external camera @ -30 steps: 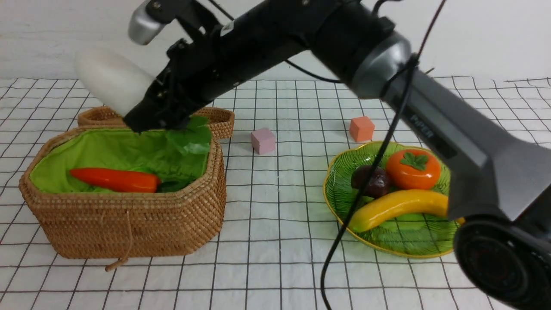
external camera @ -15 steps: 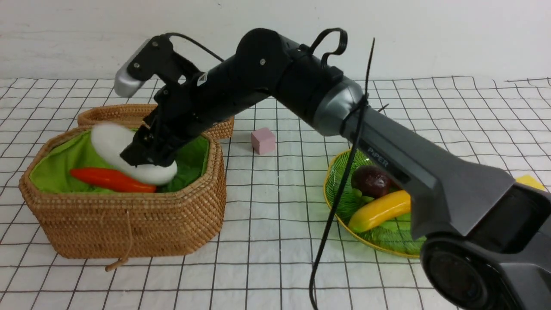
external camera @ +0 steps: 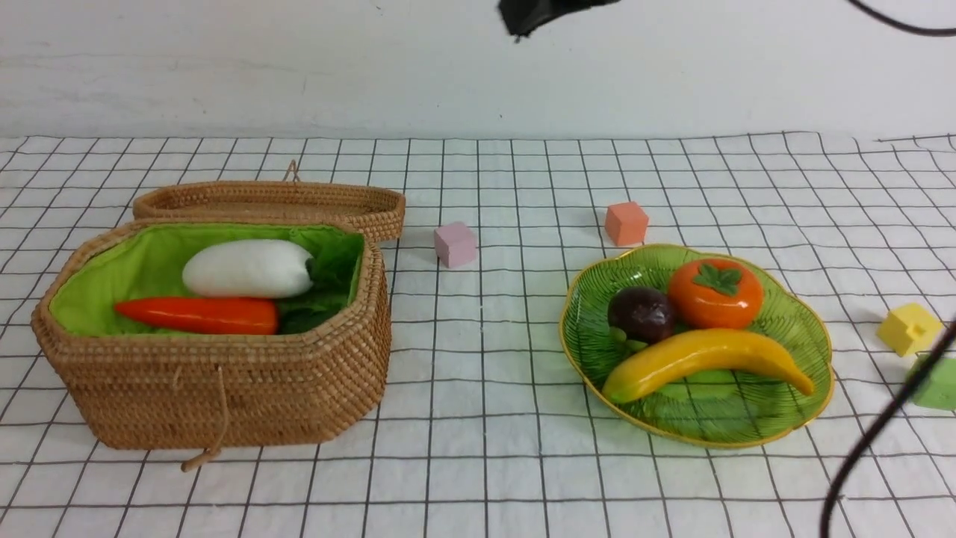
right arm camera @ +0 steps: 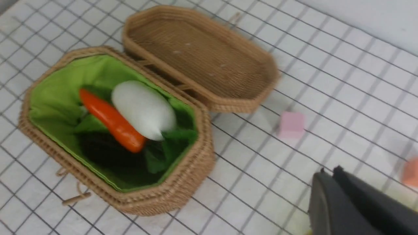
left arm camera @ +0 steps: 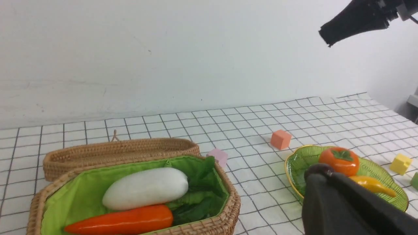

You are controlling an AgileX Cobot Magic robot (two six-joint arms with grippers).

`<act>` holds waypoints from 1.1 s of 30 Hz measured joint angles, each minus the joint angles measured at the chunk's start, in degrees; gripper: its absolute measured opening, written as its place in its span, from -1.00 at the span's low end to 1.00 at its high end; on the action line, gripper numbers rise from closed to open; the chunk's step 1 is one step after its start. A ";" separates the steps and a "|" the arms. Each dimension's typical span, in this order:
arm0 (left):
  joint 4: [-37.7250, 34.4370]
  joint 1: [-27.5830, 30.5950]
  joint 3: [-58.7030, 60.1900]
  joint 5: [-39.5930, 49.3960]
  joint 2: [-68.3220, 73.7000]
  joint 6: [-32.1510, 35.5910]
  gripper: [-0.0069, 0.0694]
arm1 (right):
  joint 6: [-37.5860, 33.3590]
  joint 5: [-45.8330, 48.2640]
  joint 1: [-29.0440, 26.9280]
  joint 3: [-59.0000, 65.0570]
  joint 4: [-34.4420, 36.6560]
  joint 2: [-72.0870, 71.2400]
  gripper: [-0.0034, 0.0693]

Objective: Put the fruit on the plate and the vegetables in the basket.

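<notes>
A robot's right gripper, jaws closed and holding nothing, hangs high over a gridded table as the sorting of toy fruit and vegetables appears to reach its end; the left gripper is likewise closed and has hold of nothing. In the green-lined wicker basket, on the robot's left, a white radish lies beside an orange-red carrot, with a dark shape beneath them in shadow that is probably the eggplant; whether the cucumber is down there too cannot be told. On the right, the green glass plate bears a purple mangosteen, an orange persimmon and a yellow banana, the banana lying in front of the other two. The step in hand looks to be clearing away after the sorting, and the next move likely calls for bringing the arm back to rest, well above basket and plate, its cable kept from dragging on the fruit, while the foam cubes, such as the pink one, are best left where they lie
</notes>
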 joint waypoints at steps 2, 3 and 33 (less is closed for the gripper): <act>-1.07 0.00 2.52 -0.08 -4.48 0.29 -0.85 | 2.65 0.00 0.00 9.54 -2.94 -7.36 -0.92; -1.51 0.00 4.18 -0.53 -7.09 0.43 -0.85 | 3.74 0.00 0.05 13.93 -3.72 -10.65 -0.92; -3.38 0.00 26.81 -6.48 -17.13 0.44 -0.83 | 21.42 -14.38 0.05 94.36 -10.71 -74.81 -0.81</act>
